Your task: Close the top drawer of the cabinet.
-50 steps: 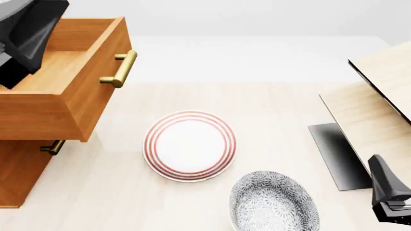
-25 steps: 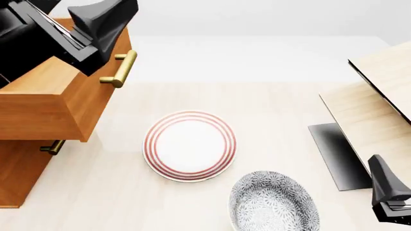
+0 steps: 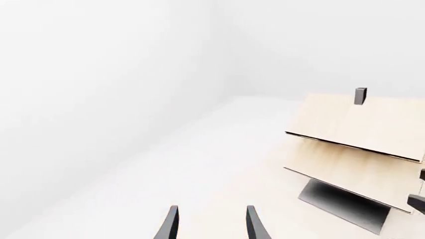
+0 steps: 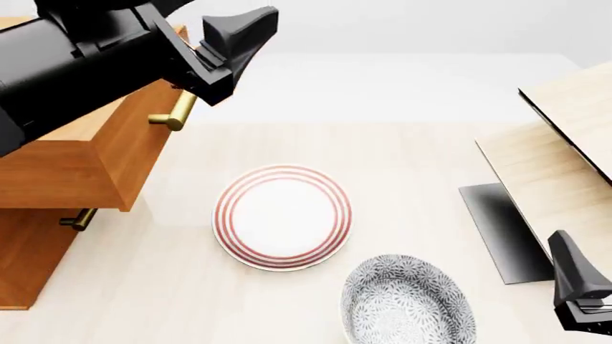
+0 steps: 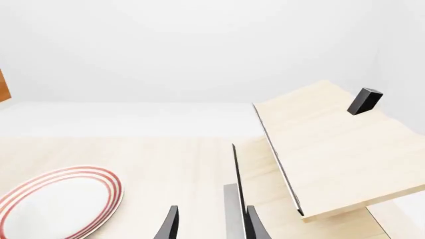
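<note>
While the top drawer (image 4: 96,154) stood pulled well out of the cabinet (image 4: 29,258) at the far left of the table, its brass handle (image 4: 177,111) facing right, the left gripper (image 4: 237,36) hovered above and just right of the drawer front, touching nothing. In the left wrist view its two fingertips (image 3: 171,224) were parted a little with only bare floor between them, so it held nothing. The right gripper (image 4: 578,294) sat idle at the near right corner, by the pale wooden stand (image 4: 560,165); in its own wrist view its fingers (image 5: 171,223) were likewise slightly apart and empty.

To do this step well, I judged, the left arm needed to drop until the fingers were level with the flat front panel, beside the handle and not on top of it. A straight push to the left, along the drawer's slide, would serve better than a grasp. Pressing near the panel's middle should keep the box from skewing and jamming. A high contact risked slipping over the rim. The striped plate (image 4: 282,217) and patterned bowl (image 4: 406,301) lay near the front, well apart from that path.
</note>
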